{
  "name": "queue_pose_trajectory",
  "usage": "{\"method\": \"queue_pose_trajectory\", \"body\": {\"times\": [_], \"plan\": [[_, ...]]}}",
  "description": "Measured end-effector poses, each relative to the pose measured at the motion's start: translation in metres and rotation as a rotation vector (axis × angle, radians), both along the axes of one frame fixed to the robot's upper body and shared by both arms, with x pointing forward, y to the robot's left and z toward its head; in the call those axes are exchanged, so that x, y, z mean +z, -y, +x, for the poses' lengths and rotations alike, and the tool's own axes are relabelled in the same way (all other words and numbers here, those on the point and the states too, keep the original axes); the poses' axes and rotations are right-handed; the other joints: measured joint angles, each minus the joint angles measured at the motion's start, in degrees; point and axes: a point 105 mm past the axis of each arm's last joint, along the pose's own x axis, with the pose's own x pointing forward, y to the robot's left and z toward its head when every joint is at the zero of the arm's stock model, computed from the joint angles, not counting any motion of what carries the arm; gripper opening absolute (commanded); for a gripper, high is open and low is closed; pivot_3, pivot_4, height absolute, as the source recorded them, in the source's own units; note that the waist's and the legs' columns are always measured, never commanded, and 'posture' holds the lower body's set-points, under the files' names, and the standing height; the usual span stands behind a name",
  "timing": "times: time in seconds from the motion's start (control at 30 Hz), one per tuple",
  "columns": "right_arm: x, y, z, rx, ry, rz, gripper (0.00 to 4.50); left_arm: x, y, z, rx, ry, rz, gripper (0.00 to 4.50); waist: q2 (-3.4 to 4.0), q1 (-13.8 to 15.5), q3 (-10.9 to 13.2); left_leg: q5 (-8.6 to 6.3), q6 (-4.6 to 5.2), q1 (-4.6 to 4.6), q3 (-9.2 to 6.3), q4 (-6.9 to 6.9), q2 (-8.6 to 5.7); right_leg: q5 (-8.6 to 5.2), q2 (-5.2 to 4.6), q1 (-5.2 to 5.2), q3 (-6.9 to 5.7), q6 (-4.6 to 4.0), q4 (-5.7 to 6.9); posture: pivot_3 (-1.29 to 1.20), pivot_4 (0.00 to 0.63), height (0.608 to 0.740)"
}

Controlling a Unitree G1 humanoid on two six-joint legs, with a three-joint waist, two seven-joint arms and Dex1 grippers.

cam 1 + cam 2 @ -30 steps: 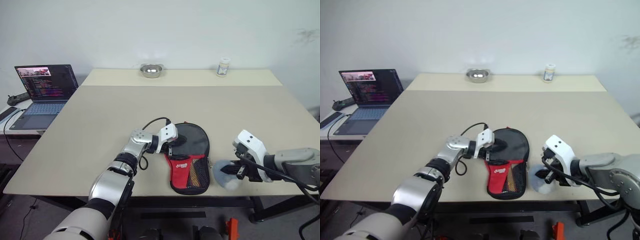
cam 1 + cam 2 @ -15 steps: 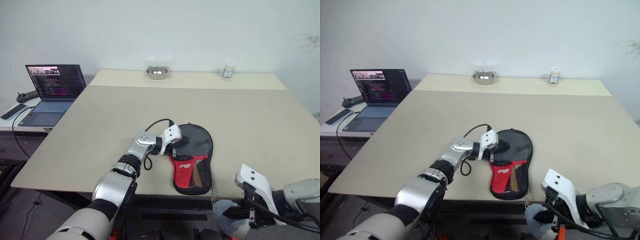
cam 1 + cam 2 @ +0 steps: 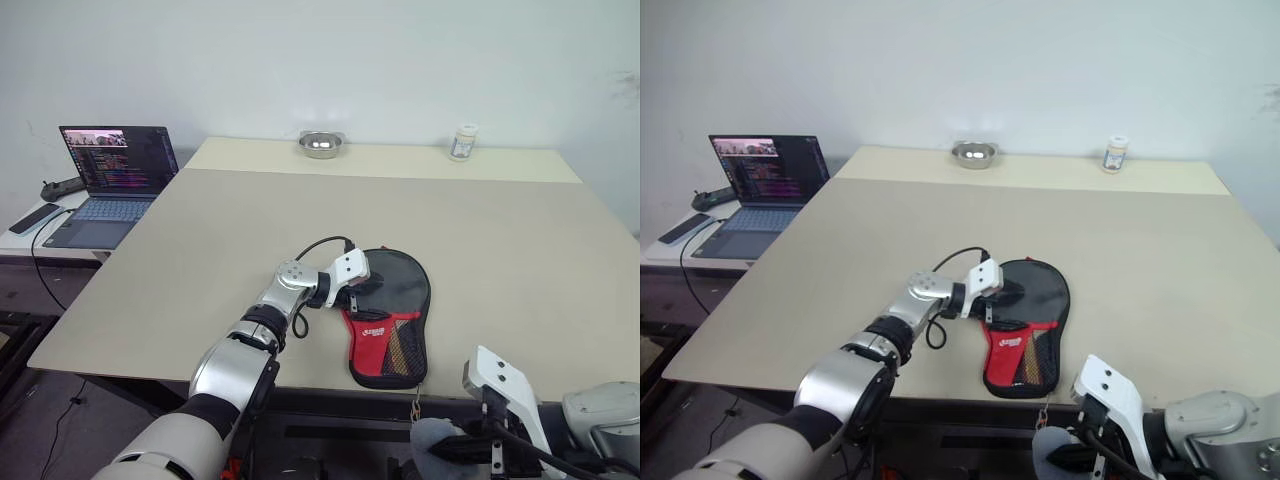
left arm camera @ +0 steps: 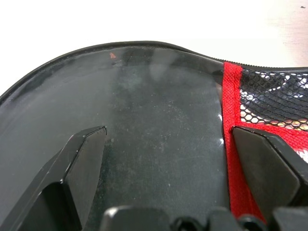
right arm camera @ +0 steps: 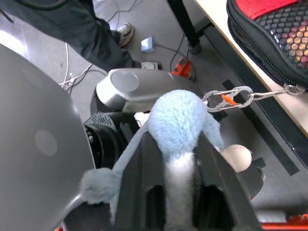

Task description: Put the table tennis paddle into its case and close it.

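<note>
The case point(image 3: 390, 310) lies flat near the table's front edge, its black round part away from me and its red mesh part toward me. The table tennis paddle is hidden. My left gripper point(image 3: 365, 285) rests open over the case's black part, its fingers point(image 4: 84, 159) spread across the glossy surface beside the red band. My right gripper point(image 3: 452, 450) hangs below the table's front edge, shut on a fluffy blue pom-pom point(image 5: 175, 120). A metal clip point(image 5: 228, 97) links the pom-pom to the case's zip at its near end point(image 5: 274, 33).
An open laptop point(image 3: 110, 170) and a phone point(image 3: 35, 217) sit on a side desk at the left. A steel bowl point(image 3: 321, 144) and a small jar point(image 3: 463, 141) stand at the table's far edge. A person's legs point(image 5: 72, 29) and cables show on the floor under the table.
My right gripper has drawn back from the tabletop beside the case to below the front edge, taking the blue pom-pom along. The left gripper has stayed on the case. The camera has shifted.
</note>
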Motion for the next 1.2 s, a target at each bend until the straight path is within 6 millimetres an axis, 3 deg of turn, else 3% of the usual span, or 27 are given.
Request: {"method": "queue_pose_trajectory", "body": {"times": [0.3, 0.47, 0.67, 0.77, 0.87, 0.97, 1.07, 1.2], "plan": [[0.019, -0.003, 0.01, 0.012, 0.034, 0.037, 4.47, 0.002, 0.001, 0.0, -0.006, 0.009, 0.003, 4.5, -0.06, 0.0, 0.0, 0.01, 0.01, -0.11, -0.08, -0.01, 0.01, 0.0, 0.01, 0.01, -0.07, 0.01, -0.25, 0.0, 0.15, 0.74], [0.039, 0.002, 0.033, -0.023, 0.115, 0.068, 4.47, 0.002, 0.0, 0.0, -0.014, 0.017, 0.0, 4.5, -0.09, 0.0, 0.1, 0.01, 0.02, -0.16, -0.15, -0.05, 0.02, 0.06, 0.06, 0.05, -0.09, 0.07, -0.53, 0.0, 0.15, 0.74], [0.063, 0.009, 0.103, -0.194, 0.357, 0.236, 4.47, 0.007, -0.006, -0.003, -0.037, -0.016, -0.039, 4.5, -0.12, -0.3, 0.2, 0.0, 0.02, -0.29, -0.17, -0.19, -0.01, 0.08, 0.11, -0.15, -0.05, 0.06, -0.58, 0.0, 0.15, 0.74], [0.056, 0.009, 0.121, -0.209, 0.396, 0.278, 4.47, 0.02, -0.015, -0.004, -0.074, -0.018, -0.073, 4.5, -0.02, -0.6, 0.3, 0.0, 0.01, -0.49, -0.18, -0.21, -0.02, 0.25, 0.12, -0.4, -0.06, -0.26, -0.56, 0.0, 0.15, 0.74], [0.047, 0.01, 0.142, -0.216, 0.463, 0.284, 4.47, 0.051, -0.032, 0.0, -0.078, 0.035, -0.141, 4.5, 0.01, -1.5, 0.3, 0.14, -0.25, -1.31, -0.15, -0.08, -0.08, 0.28, 0.1, -1.23, 0.0, -0.3, -0.49, 0.0, 0.15, 0.74], [0.043, 0.015, 0.172, -0.251, 0.58, 0.28, 4.47, 0.073, -0.055, 0.003, -0.012, 0.075, -0.182, 4.5, 0.08, -2.1, 0.4, 0.12, -0.28, -1.3, -0.11, -0.16, -0.09, 0.28, 0.09, -1.27, 0.04, -0.3, -0.53, 0.0, 0.15, 0.74], [0.038, 0.019, 0.199, -0.278, 0.645, 0.298, 4.47, 0.071, -0.075, -0.005, 0.11, 0.066, -0.235, 4.5, 0.15, -2.8, 0.4, 0.12, -0.29, -1.26, -0.08, -0.19, -0.06, 0.28, 0.1, -1.24, 0.11, -0.31, -0.55, 0.0, 0.15, 0.74], [0.019, 0.034, 0.223, -0.275, 0.674, 0.242, 4.47, 0.046, -0.102, -0.033, 0.302, -0.031, -0.263, 4.5, 0.36, -3.2, 0.5, 0.12, -0.3, -1.23, -0.05, -0.19, -0.04, 0.29, 0.11, -1.33, 0.19, -0.34, -0.46, 0.0, 0.15, 0.74]]}}
